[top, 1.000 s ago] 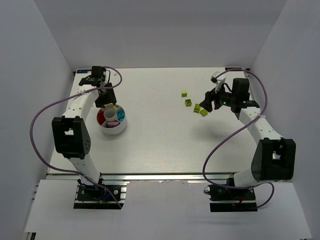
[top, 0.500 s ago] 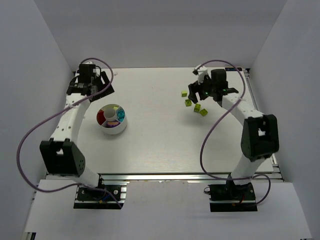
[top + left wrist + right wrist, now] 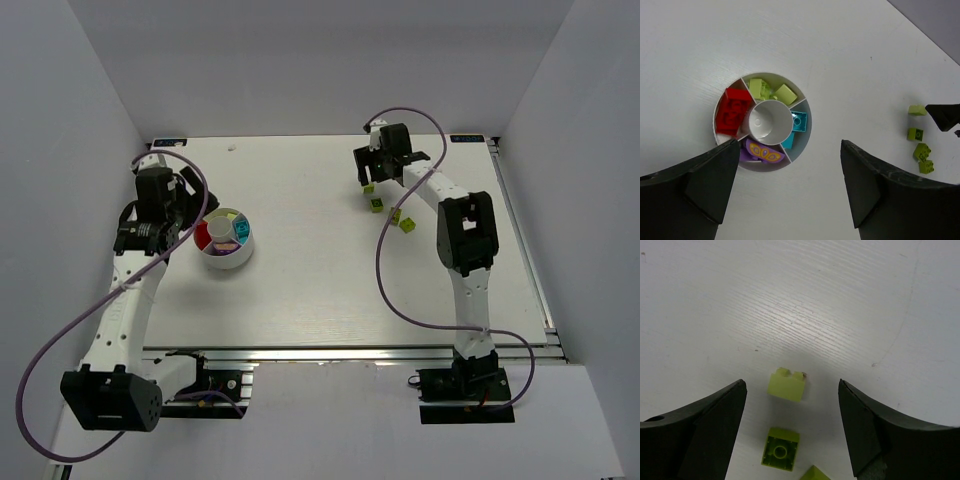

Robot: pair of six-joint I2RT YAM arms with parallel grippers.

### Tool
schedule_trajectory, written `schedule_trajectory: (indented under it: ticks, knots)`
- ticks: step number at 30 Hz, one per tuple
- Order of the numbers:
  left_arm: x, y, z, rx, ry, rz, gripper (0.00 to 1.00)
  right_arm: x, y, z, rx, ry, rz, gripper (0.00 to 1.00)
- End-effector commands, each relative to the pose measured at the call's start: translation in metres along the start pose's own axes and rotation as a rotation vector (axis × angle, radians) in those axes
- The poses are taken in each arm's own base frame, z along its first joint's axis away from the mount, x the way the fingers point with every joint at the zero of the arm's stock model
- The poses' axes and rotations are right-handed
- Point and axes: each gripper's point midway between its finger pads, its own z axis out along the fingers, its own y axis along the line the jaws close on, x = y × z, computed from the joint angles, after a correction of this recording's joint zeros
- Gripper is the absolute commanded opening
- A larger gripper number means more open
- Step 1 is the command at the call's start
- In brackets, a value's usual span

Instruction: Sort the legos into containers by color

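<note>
The round white dish (image 3: 716,131) holds sorted legos in its wedge containers: a red brick (image 3: 733,112), lime bricks (image 3: 759,88), a teal brick (image 3: 799,121) and a purple piece (image 3: 764,152). My left gripper (image 3: 788,143) hangs open high up to the left of the dish, holding nothing. On the table lie several lime legos (image 3: 376,205). One lime brick (image 3: 786,385) lies on its side between the spread fingers of my right gripper (image 3: 791,383), untouched. An upside-down lime brick (image 3: 780,452) lies just nearer. The top view shows the dish (image 3: 226,262), left gripper (image 3: 192,208) and right gripper (image 3: 366,170).
White walls close the table on the left, back and right. The right arm's forearm and purple cable (image 3: 405,112) stretch over the far right of the table. An aluminium rail (image 3: 330,352) runs along the near edge.
The left gripper has opened wide and its arm has swung from the far side of the dish to its left. The right arm has swept leftward to the farthest lime brick.
</note>
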Motion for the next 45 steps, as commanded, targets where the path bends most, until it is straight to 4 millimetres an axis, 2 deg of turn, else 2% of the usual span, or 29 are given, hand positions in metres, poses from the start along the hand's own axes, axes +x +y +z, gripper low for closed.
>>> schedule_trajectory:
  ticks: [1,7,18,29,32,33,36,39,40,41,42,43,45]
  knots:
    - [0.002,0.005,-0.013,0.005,-0.038,-0.043,0.91,-0.012,0.005,0.005,0.038,-0.018,0.017,0.78]
    - [0.004,0.008,-0.017,0.014,-0.069,-0.057,0.91,0.01,0.005,0.013,0.041,0.033,0.018,0.7]
    - [0.003,0.008,-0.016,0.008,-0.063,-0.047,0.91,0.032,0.008,0.02,0.033,0.086,0.017,0.58]
    - [-0.003,0.011,-0.03,0.0,-0.087,-0.046,0.91,0.034,0.015,0.025,0.017,0.093,0.007,0.46]
    - [-0.006,0.01,-0.032,0.002,-0.096,-0.049,0.91,0.03,0.02,0.022,-0.007,0.085,-0.014,0.36]
    - [-0.007,0.009,-0.033,0.003,-0.097,-0.047,0.91,0.025,0.023,0.02,-0.023,0.074,-0.02,0.29]
    - [-0.014,0.004,-0.037,0.025,-0.121,-0.052,0.91,-0.001,0.04,0.007,-0.095,0.012,-0.06,0.15]
    - [-0.02,-0.002,-0.043,0.058,-0.151,-0.059,0.91,-0.035,0.076,-0.018,-0.246,-0.082,-0.103,0.05]
    - [-0.022,-0.003,-0.045,0.064,-0.158,-0.062,0.91,-0.044,0.102,-0.029,-0.345,-0.109,-0.123,0.03]
    - [-0.023,-0.004,-0.046,0.071,-0.166,-0.064,0.91,-0.058,0.116,-0.043,-0.388,-0.147,-0.137,0.0]
    - [-0.025,-0.005,-0.049,0.079,-0.175,-0.065,0.91,-0.063,0.131,-0.051,-0.436,-0.164,-0.147,0.0]
    - [-0.025,-0.006,-0.05,0.085,-0.181,-0.068,0.91,-0.066,0.162,-0.064,-0.536,-0.176,-0.164,0.0]
    - [-0.027,-0.006,-0.056,0.099,-0.201,-0.073,0.91,-0.077,0.193,-0.083,-0.613,-0.2,-0.142,0.0]
